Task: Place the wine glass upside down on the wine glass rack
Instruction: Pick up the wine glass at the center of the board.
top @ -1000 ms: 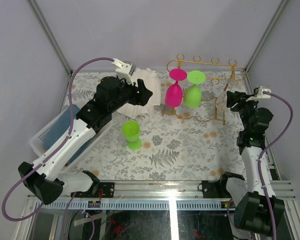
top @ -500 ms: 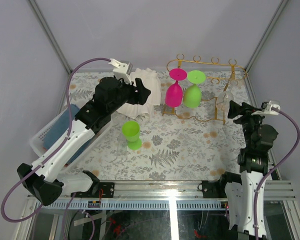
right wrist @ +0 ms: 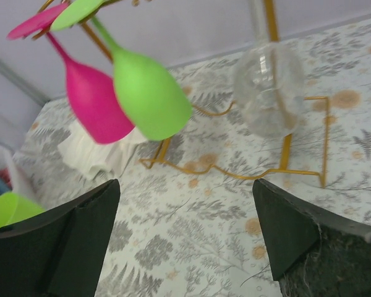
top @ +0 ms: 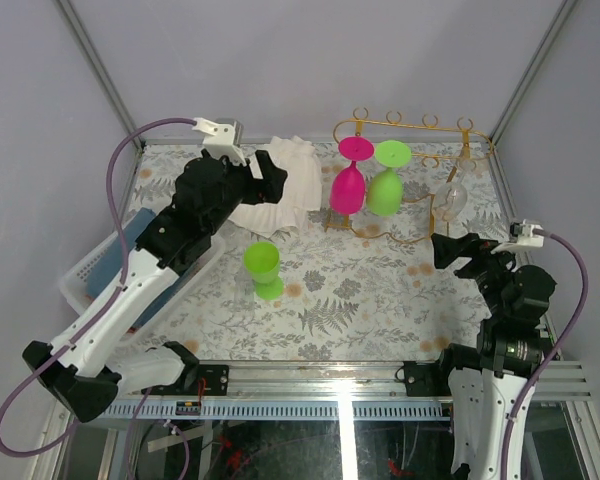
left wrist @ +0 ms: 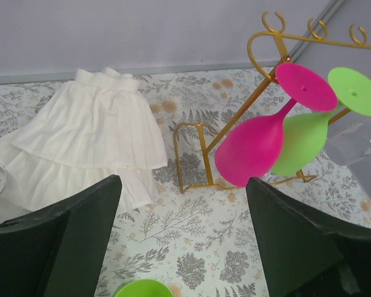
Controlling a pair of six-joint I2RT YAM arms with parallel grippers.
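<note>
The gold wire wine glass rack (top: pixel 412 125) stands at the back right. A pink glass (top: pixel 348 186), a green glass (top: pixel 385 192) and a clear wine glass (top: pixel 452 196) hang upside down on it. Another green glass (top: pixel 263 268) stands on the table left of centre. My right gripper (top: pixel 442 248) is open and empty, in front of the rack, apart from the clear glass (right wrist: pixel 269 93). My left gripper (top: pixel 272 172) is open and empty above the white cloth. In the left wrist view the open gripper (left wrist: pixel 180 204) faces the rack (left wrist: pixel 201 148). In the right wrist view the open gripper (right wrist: pixel 185 204) does too.
A folded white cloth (top: pixel 285 190) lies left of the rack. A white plastic basket (top: pixel 85 272) with something blue in it stands at the left edge. The rim of the standing green glass (left wrist: pixel 142 288) shows under my left gripper.
My right gripper has drawn back from the rack toward the near side, leaving the clear glass hanging. My left arm has shifted left and up, away from the cloth.
</note>
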